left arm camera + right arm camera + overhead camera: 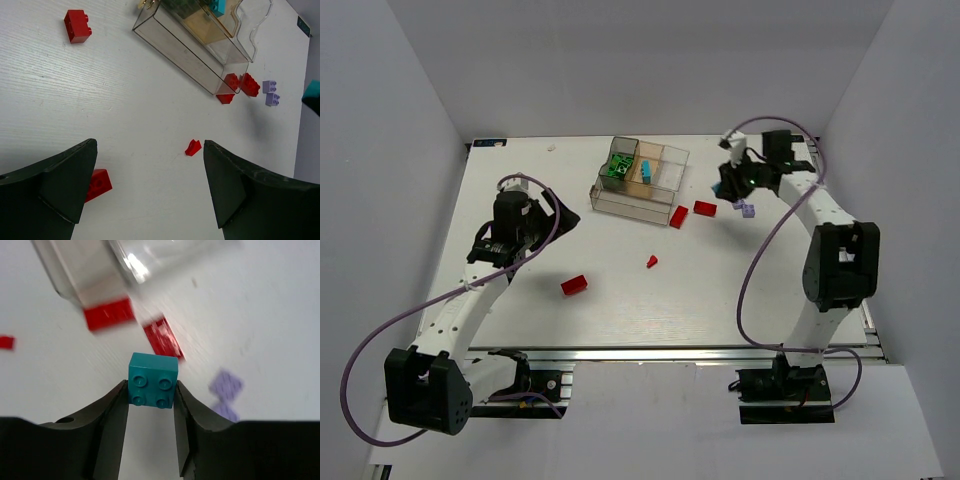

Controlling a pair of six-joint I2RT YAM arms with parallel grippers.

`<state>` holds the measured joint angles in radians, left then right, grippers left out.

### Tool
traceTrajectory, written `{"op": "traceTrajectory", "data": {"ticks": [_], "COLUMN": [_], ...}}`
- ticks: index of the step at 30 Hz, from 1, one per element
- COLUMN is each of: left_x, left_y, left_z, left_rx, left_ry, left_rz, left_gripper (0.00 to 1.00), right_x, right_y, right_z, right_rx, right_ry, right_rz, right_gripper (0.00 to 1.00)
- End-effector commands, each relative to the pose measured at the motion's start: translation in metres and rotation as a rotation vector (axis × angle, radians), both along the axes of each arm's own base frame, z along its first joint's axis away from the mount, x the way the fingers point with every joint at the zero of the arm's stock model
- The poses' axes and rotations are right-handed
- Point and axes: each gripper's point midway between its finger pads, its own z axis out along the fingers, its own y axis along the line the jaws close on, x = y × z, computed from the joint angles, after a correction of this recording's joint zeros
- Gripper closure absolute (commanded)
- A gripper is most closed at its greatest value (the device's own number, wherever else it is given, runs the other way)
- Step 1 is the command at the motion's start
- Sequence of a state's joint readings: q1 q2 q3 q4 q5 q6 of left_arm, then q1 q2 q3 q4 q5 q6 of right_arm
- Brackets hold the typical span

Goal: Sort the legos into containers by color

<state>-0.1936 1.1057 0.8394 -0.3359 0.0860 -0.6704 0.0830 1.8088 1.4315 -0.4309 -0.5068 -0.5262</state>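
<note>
**Right wrist view: the right fingers (112, 425) are pinching a teal brick (153, 380)**

The teal brick is sitting between the two finger tips, one on each side. Its four round bumps are facing the camera. It is looking lifted up off the white bench (620, 320), out to the right of the tray (630, 207).

Two purple bricks (746, 208) are lying on the bench close by, touching each other. Two red bricks (705, 208) are lying by the tray's near right corner. One of them is sitting right up against the clear wall.

The tray is see-through, and thin walls are splitting it into boxes. Green bricks (618, 166) are piling up in the far left box. One cyan brick (645, 167) is resting in the tan middle box.

A small red piece (652, 261) is lying by itself near the middle of the bench. A bigger red brick (574, 285) is lying closer to the left side, well apart from the tray. In the left wrist view, a far red brick (77, 25) is sitting off to the left of the tray.

The left fingers (55, 185) are spreading wide apart and gripping nothing. They are hanging over the bench. The small red piece is showing in the gap between them, and the bigger red brick is peeking out beside one finger.
</note>
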Motion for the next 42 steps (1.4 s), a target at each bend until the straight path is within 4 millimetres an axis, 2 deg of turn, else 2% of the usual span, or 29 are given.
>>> {"op": "traceTrajectory", "data": {"ticks": [1,2,3,4,5,6,7,8,9,11,12,13,14,16,20,22,28,31,33,35,36,37,38,39,40,42], "left_x": [-0.003,-0.004,-0.004,-0.005,-0.006,-0.008,-0.009,-0.010,-0.013,-0.016,-0.019,-0.021,-0.023,-0.028,-0.036,-0.040,-0.044,-0.043,-0.042,-0.041,-0.040,-0.039,-0.037,-0.036,-0.036,-0.033], "left_y": [0.001,0.001,0.001,0.001,0.002,0.002,0.002,0.002,0.002,0.003,0.003,0.003,0.003,0.003,0.001,-0.003,-0.006,-0.010,-0.010,-0.010,-0.011,-0.013,-0.014,-0.015,-0.016,-0.018], "left_z": [-0.003,-0.003,-0.003,-0.003,-0.004,-0.006,-0.007,-0.007,-0.007,-0.009,-0.010,-0.010,-0.011,-0.014,-0.025,-0.031,-0.058,-0.067,-0.070,-0.071,-0.072,-0.072,-0.071,-0.070,-0.071,-0.070], "left_rx": [0.005,0.007,0.007,0.006,0.008,0.008,0.009,0.008,0.009,0.007,0.007,0.004,0.003,0.001,0.000,0.012,0.059,0.069,0.072,0.063,0.055,0.034,0.023,0.011,-0.010,-0.031], "left_ry": [0.009,0.010,0.011,0.012,0.018,0.027,0.031,0.033,0.038,0.048,0.056,0.055,0.062,0.075,0.118,0.150,0.280,0.330,0.361,0.378,0.388,0.396,0.393,0.392,0.396,0.388], "left_rz": [-0.001,-0.001,-0.001,-0.002,-0.002,-0.003,-0.003,-0.004,-0.006,-0.003,-0.003,-0.001,-0.003,-0.006,-0.027,-0.052,-0.115,-0.138,-0.135,-0.118,-0.108,-0.092,-0.085,-0.076,-0.060,-0.048], "left_gripper": [0.04,0.04,0.04,0.04,0.04,0.04,0.04,0.04,0.04,0.04,0.04,0.04,0.04,0.04,0.04,0.04,0.04,0.04,0.05,0.05,0.06,0.06,0.06,0.06,0.06,0.06], "right_x": [0.030,0.037,0.049,0.058,0.074,0.082,0.091,0.100,0.110,0.122,0.130,0.131,0.133,0.139,0.141,0.142,0.143,0.141,0.138,0.130,0.124,0.123,0.109,0.102,0.097,0.074], "right_y": [0.082,0.106,0.114,0.124,0.133,0.156,0.164,0.177,0.187,0.200,0.202,0.212,0.216,0.223,0.234,0.235,0.231,0.224,0.206,0.179,0.170,0.152,0.141,0.121,0.101,0.081], "right_z": [0.047,0.052,0.040,0.044,0.063,0.051,0.054,0.071,0.056,0.063,0.049,0.049,0.040,0.042,0.032,0.031,0.049,0.067,0.086,0.098,0.097,0.094,0.093,0.082,0.088,0.061], "right_rx": [0.164,0.188,0.196,0.225,0.244,0.249,0.259,0.286,0.281,0.298,0.283,0.288,0.276,0.282,0.260,0.254,0.268,0.281,0.292,0.303,0.293,0.284,0.273,0.247,0.239,0.189], "right_ry": [-0.142,-0.164,-0.146,-0.143,-0.199,-0.195,-0.207,-0.235,-0.231,-0.265,-0.262,-0.281,-0.275,-0.325,-0.353,-0.361,-0.389,-0.398,-0.391,-0.363,-0.337,-0.315,-0.277,-0.220,-0.209,-0.106], "right_rz": [0.170,0.191,0.173,0.144,0.138,0.141,0.127,0.119,0.097,0.078,0.054,0.061,0.054,0.057,0.048,0.053,0.052,0.036,-0.003,-0.051,-0.067,-0.099,-0.110,-0.137,-0.162,-0.170], "right_gripper": [1.00,1.00,1.00,1.00,1.00,0.98,0.98,0.98,0.97,0.93,0.91,0.91,0.88,0.82,0.53,0.50,0.43,0.42,0.46,0.53,0.56,0.59,0.61,0.61,0.60,0.56]}}
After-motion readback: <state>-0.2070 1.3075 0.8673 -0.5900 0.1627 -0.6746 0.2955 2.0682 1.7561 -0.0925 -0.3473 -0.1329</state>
